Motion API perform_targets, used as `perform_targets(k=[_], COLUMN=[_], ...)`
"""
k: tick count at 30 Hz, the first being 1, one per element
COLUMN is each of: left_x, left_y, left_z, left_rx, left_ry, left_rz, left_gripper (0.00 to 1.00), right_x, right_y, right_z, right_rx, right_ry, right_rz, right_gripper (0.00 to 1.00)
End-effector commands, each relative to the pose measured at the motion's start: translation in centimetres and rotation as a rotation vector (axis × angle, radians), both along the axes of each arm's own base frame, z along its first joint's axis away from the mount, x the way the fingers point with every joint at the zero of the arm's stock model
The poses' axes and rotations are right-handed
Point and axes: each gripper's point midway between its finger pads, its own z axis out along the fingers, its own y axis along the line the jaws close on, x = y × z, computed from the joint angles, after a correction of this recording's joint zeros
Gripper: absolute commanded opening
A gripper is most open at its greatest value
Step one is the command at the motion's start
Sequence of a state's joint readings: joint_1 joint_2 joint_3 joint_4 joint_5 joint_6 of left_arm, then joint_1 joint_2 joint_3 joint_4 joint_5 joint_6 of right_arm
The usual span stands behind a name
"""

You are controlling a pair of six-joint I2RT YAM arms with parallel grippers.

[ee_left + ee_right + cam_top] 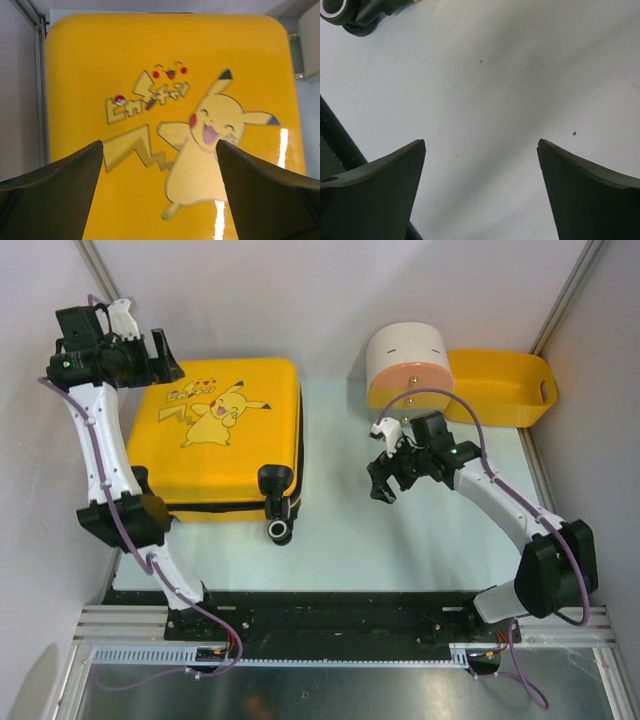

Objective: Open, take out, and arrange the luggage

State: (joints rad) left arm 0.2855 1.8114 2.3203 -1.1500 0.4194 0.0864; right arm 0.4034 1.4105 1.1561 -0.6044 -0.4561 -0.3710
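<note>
The only lettering is on the lid of the luggage (pixel 250 455): 1 line of blocky, outlined yellow characters (pixel 147 100), left of centre in the left wrist view (seemingly Japanese katakana, too stylised to read surely). A red-and-white ball (pixel 119 100) marks its left end, and a Pikachu cartoon (pixel 210 150) stands lower right.

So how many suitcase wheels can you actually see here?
2. Both sit at the near right corner of the Pikachu suitcase: one wheel on the shell's edge, another wheel just nearer the bases. The left arm covers the near left corner, so more may be hidden.
</note>
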Motion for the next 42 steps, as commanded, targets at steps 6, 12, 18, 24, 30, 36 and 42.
perform_targets(k=[6,12,18,24,30,36,42], left_x=[6.1,8.8,10.3,9.8,8.0,6.8,5.0], left_y=[5.2,8.1,7.5,3.7,-0.8,-5.6,-11.7], left_z=[-3.1,-6.6,-10.8,-13.6,-15.2,-16.8,-18.6], left_rx=[-0.081,-0.062,-0.135,-0.283,-0.333,-0.370,-0.379], left_ry=[-0.026,-0.008,0.044,0.089,0.137,0.187,0.254], left_rz=[0.021,0.071,0.012,-0.156,-0.261,-0.360,-0.487], left_gripper=[1.00,1.00,1.00,1.00,0.99,0.94,0.89], right_x=[4.8,5.4,4.6,5.3,5.7,5.6,4.9], right_y=[5.2,6.9,8.1,9.0,9.5,10.3,11.1], right_z=[-0.6,-2.1,-2.6,-2.4,-3.1,-4.4,-5.2], right_rx=[0.064,0.107,0.147,0.153,0.165,0.176,0.174], right_ry=[-0.169,-0.180,-0.189,-0.306,-0.293,-0.283,-0.284], right_rz=[0.100,0.189,0.304,0.423,0.410,0.445,0.499], right_gripper=[1.00,1.00,1.00,1.00,1.00,1.00,1.00])
